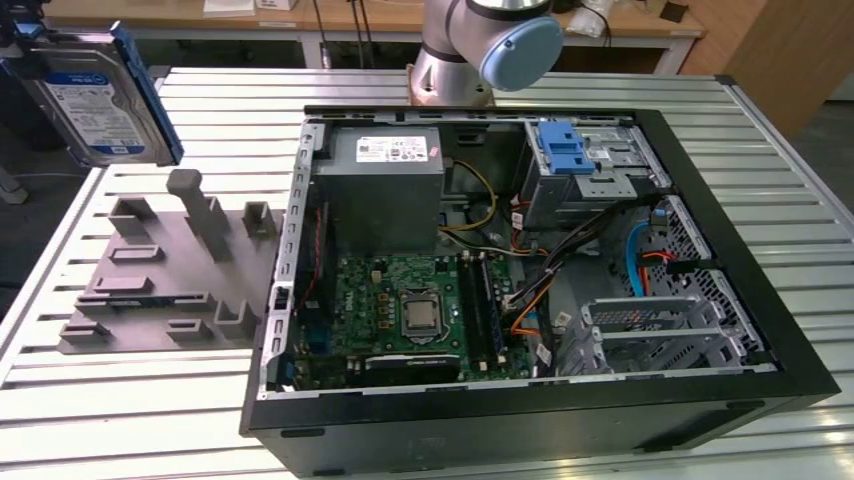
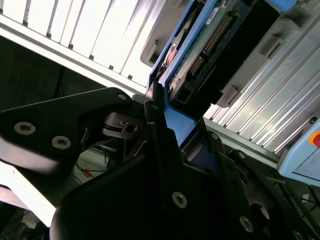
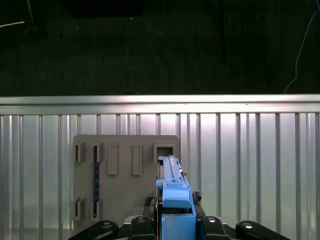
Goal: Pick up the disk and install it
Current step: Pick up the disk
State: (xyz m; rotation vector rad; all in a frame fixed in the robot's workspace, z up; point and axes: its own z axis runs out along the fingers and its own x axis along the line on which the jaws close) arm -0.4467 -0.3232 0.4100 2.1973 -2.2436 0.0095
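The disk (image 1: 94, 95), a silver drive with a white-and-blue label in a blue carrier, hangs in the air at the exterior view's far left, above the table edge and above the grey holder (image 1: 167, 270). My gripper (image 1: 38, 42) is shut on its upper end. In the first wrist view the disk (image 3: 172, 192) stands edge-on between my gripper (image 3: 175, 222) fingers, over the grey holder (image 3: 125, 197). The second wrist view shows the dark fingers (image 2: 155, 120) clamped on the blue carrier of the disk (image 2: 200, 55).
The open computer case (image 1: 287, 300) lies on the slatted metal table (image 1: 134, 400), to the exterior view's right of the holder. Inside are a grey power supply (image 1: 387, 190), a drive bay with a blue latch (image 1: 567, 150) and a metal cage (image 1: 667, 330). The arm's base (image 1: 487, 45) stands behind the case.
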